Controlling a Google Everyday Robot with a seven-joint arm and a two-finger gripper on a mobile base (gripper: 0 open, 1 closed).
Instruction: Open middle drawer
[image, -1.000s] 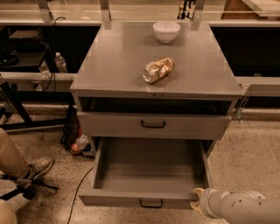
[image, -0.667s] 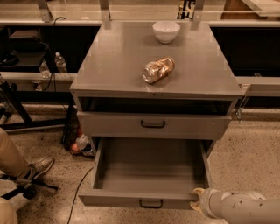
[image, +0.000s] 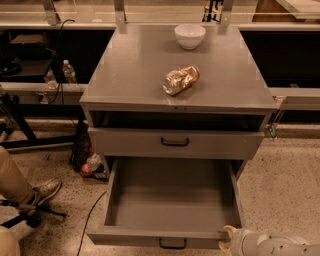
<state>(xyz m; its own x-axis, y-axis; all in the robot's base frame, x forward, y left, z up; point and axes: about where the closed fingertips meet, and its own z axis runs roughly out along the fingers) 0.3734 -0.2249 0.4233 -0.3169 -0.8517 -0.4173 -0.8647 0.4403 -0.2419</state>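
The middle drawer (image: 170, 202) is a wide, shallow grey metal drawer pulled far out of the grey cabinet (image: 140, 75), and its inside is bare. Its small black loop handle (image: 172, 244) sits on the low front panel at the bottom edge of the view. My gripper (image: 228, 240) is at the bottom right, at the drawer's front right corner, with the white arm (image: 272, 246) behind it. Above, the taller-fronted drawer (image: 175, 145) with a wider black handle (image: 175, 142) is nearly flush with the cabinet.
A white bowl (image: 190, 36) and a lying crumpled can rest on the cabinet top. A person's leg and shoe (image: 37, 192) are at the left on the speckled floor. Bottles (image: 69, 71), cables and a small item (image: 90, 164) lie left of the cabinet.
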